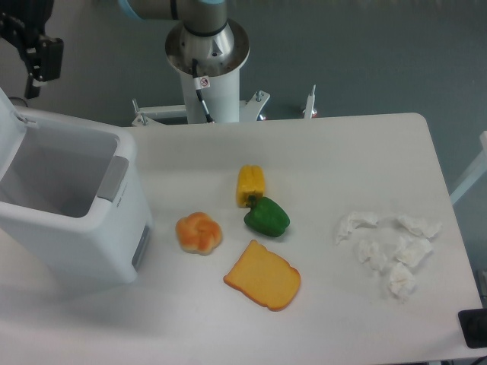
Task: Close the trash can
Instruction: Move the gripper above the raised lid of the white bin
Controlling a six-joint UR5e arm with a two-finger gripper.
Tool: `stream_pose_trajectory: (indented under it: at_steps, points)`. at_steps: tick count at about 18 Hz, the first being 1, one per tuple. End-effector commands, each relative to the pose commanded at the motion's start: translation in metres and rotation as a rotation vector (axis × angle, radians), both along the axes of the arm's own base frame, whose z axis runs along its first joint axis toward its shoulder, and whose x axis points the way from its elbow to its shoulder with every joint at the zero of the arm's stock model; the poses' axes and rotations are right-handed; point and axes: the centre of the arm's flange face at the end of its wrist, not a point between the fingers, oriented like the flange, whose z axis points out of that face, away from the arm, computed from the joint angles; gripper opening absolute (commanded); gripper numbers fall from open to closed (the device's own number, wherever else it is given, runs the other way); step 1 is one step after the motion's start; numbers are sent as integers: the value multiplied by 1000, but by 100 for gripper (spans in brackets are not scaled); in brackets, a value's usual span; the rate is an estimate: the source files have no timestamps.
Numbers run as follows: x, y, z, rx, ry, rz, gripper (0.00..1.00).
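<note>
Trash can (72,220) sitting open at left of frame, lid (9,125) standing up. Gripper (32,65) hovering at upper left above lid, holding nothing; finger spread unclear.

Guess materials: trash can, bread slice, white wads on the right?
Trash can: looks like moulded plastic, smooth white walls with rounded corners and a soft sheen. Bread slice: probably plastic or foam toy food, uniform orange, crisp edge. White wads: crumpled tissue or paper, matte, creased.
</note>
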Motion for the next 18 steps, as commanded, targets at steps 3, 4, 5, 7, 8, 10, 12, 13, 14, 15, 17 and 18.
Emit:
stream_pose_trajectory:
  at_steps: [3,4,5,7,8,10,12,13,14,15,17,18]
  points:
    - [1,4,7,18,-5,14,100]
    - [1,5,8,22,-3,14,100]
    - [1,5,8,21,-3,16,100]
    - [1,6,9,22,-1,16,100]
    - [0,6,8,21,-1,18,100]
    - [-1,6,10,27,4,18,100]
    - [-3,7,14,52,14,21,100]
    - [-3,8,14,55,19,23,100]
    - [-5,9,13,54,22,25,100]
    - [-6,9,13,55,25,26,100]
    - [-13,9,13,55,26,41,100]
    - [-18,9,13,55,26,51,100]
